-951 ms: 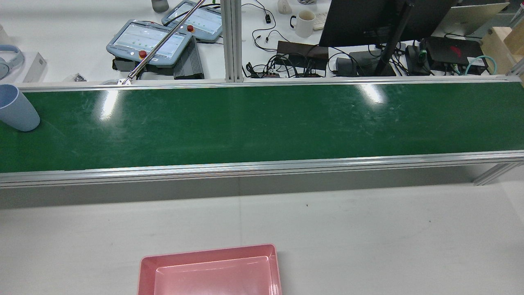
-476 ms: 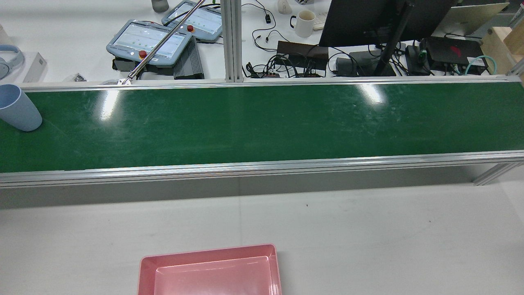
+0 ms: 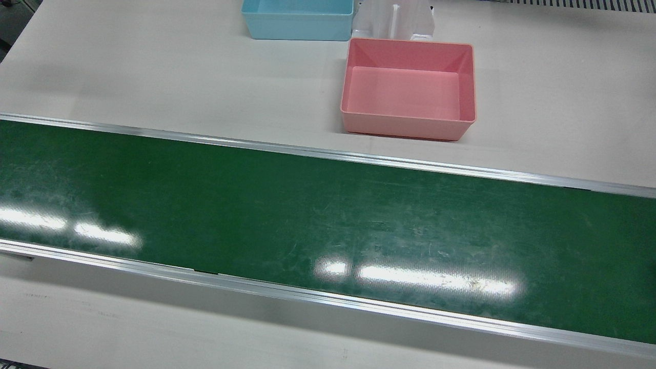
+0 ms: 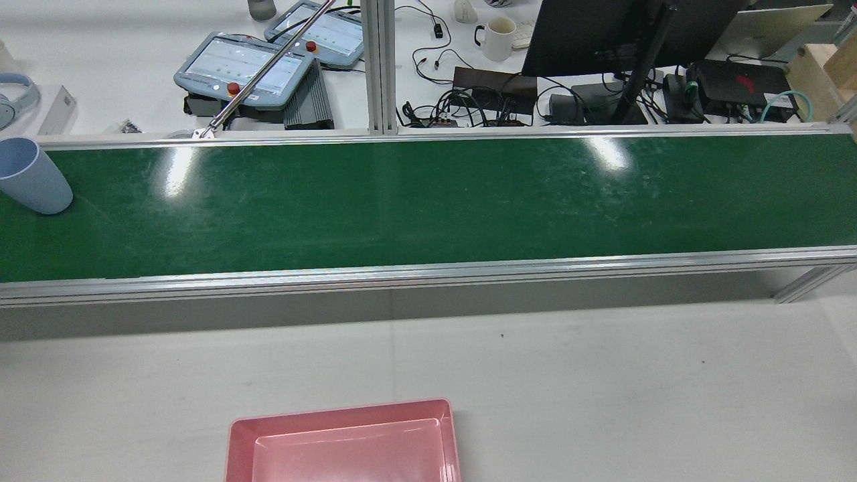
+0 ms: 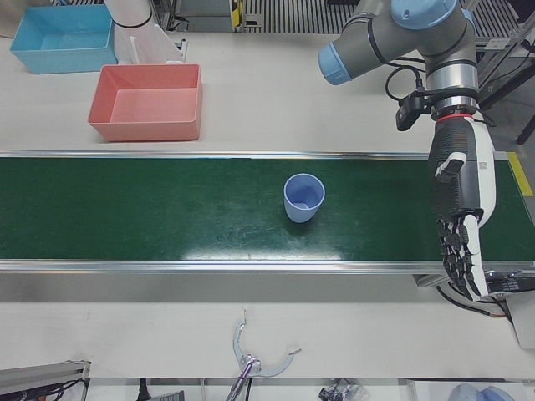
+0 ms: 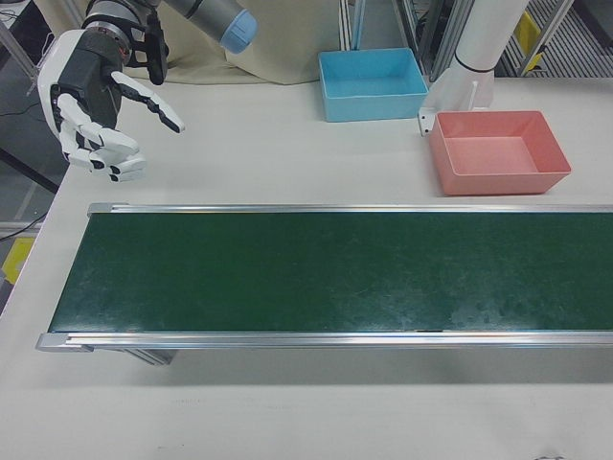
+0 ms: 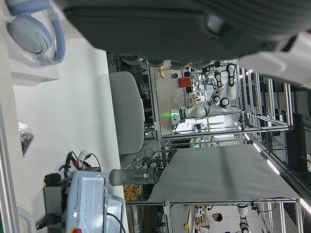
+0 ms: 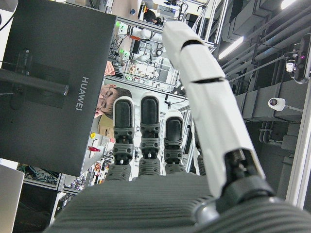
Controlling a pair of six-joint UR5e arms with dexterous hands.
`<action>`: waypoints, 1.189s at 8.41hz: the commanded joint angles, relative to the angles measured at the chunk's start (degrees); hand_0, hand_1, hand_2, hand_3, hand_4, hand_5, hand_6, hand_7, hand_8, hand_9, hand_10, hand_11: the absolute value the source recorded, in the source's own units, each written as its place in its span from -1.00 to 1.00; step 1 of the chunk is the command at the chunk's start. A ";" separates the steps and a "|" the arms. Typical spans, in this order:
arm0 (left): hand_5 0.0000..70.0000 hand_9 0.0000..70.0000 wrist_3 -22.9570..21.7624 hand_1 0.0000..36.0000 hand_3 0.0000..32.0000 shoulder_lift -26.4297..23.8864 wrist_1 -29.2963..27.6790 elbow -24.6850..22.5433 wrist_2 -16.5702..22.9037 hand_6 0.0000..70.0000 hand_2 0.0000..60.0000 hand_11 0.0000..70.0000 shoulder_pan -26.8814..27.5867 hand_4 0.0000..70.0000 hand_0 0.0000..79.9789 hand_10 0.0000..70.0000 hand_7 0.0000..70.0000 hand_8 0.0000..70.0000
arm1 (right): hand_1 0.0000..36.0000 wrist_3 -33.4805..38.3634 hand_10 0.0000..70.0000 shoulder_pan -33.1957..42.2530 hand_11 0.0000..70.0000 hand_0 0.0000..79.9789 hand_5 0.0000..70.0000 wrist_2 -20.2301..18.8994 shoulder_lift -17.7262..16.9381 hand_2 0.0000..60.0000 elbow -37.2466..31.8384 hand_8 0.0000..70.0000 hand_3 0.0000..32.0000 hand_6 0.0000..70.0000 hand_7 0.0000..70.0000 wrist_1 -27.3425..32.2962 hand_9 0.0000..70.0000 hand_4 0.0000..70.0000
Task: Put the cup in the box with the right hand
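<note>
A light blue cup (image 4: pixel 30 175) stands upright on the green conveyor belt (image 4: pixel 428 201), at the far left of the rear view; the left-front view has the cup (image 5: pixel 303 197) mid-belt. The pink box (image 3: pixel 407 130) sits on the white table beside the belt, with nothing in it, and shows again as the pink box (image 6: pixel 503 182). My right hand (image 6: pixel 96 105) hovers open, fingers spread, over the table off the belt's end, far from the cup. My left hand (image 5: pixel 458 217) hangs open, fingers down, over the belt's other end, to the right of the cup in that view.
A blue box (image 3: pixel 297 18) stands beyond the pink one, next to a white pedestal (image 6: pixel 474 48). Across the belt in the rear view are teach pendants (image 4: pixel 244 67), a monitor (image 4: pixel 602 33), cables and a mug (image 4: pixel 497 37). A person's head (image 8: pixel 104 99) shows behind the monitor.
The cup has drifted slightly to the right along the belt in the rear view. Nothing else there has moved.
</note>
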 commanded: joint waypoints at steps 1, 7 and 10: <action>-1.00 -1.00 -0.02 -1.00 -1.00 0.00 0.08 0.00 -0.08 -1.00 -1.00 -1.00 0.08 -1.00 -1.00 -1.00 -1.00 -1.00 | 1.00 0.00 -0.22 0.00 0.22 1.00 -0.47 0.00 0.00 -0.52 0.00 0.02 -1.00 -0.47 0.76 0.03 0.27 -0.67; -1.00 -1.00 -0.02 -1.00 -1.00 0.00 0.08 0.00 0.00 -1.00 -1.00 -1.00 -0.01 -1.00 -1.00 -1.00 -1.00 -1.00 | 1.00 0.00 -0.23 0.00 0.21 1.00 -0.47 0.00 0.00 -0.50 0.00 0.01 -1.00 -0.48 0.75 0.03 0.27 -0.67; -1.00 -1.00 -0.02 -1.00 -1.00 0.00 -0.01 0.00 -0.08 -1.00 -1.00 -1.00 -0.01 -1.00 -1.00 -1.00 -1.00 -1.00 | 1.00 0.00 -0.23 0.00 0.21 1.00 -0.47 0.00 0.00 -0.48 0.00 0.01 -1.00 -0.47 0.77 0.03 0.28 -0.66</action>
